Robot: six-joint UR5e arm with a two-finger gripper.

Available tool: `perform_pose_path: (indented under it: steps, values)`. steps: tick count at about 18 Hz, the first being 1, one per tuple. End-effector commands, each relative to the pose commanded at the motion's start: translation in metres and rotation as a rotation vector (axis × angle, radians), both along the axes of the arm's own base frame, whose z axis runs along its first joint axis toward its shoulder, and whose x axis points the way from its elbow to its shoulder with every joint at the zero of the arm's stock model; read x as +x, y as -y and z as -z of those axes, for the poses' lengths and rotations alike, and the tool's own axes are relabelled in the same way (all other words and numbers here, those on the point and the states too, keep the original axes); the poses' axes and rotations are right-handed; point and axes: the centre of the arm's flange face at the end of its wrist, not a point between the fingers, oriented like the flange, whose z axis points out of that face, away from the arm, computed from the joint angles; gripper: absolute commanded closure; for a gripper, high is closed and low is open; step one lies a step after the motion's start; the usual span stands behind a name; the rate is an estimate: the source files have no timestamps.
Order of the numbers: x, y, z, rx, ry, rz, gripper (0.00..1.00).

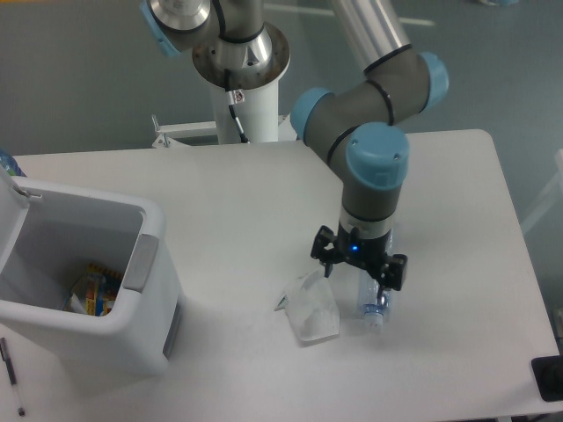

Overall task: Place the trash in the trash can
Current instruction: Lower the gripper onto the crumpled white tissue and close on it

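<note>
The gripper [356, 266] hangs over the table [246, 193] with its fingers spread wide and nothing between them. The crumpled wrapper [310, 309] lies just at its 7 o'clock. The bottle [374, 309] lies just at its 5 o'clock, cap toward the table's near edge and its upper part hidden under the wrist. Wrapper and bottle sit side by side, slightly apart. The trash can [132, 338] stands well off at the gripper's 9 o'clock by the table's left edge, open, with colourful wrappers [92, 290] inside. Bare tabletop stretches between can and wrapper.
</note>
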Motion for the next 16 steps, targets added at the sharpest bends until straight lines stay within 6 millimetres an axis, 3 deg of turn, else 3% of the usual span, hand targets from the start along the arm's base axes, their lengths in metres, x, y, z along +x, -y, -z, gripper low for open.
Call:
perform_pose_path:
  steps: [4,11,16]
  values:
    - [0.012,-0.018,0.019,0.023,-0.031,0.027,0.0]
    - [0.022,-0.024,0.039,0.013,-0.003,-0.005,0.0]
    - [0.021,-0.025,0.042,0.01,0.0,-0.007,0.37]
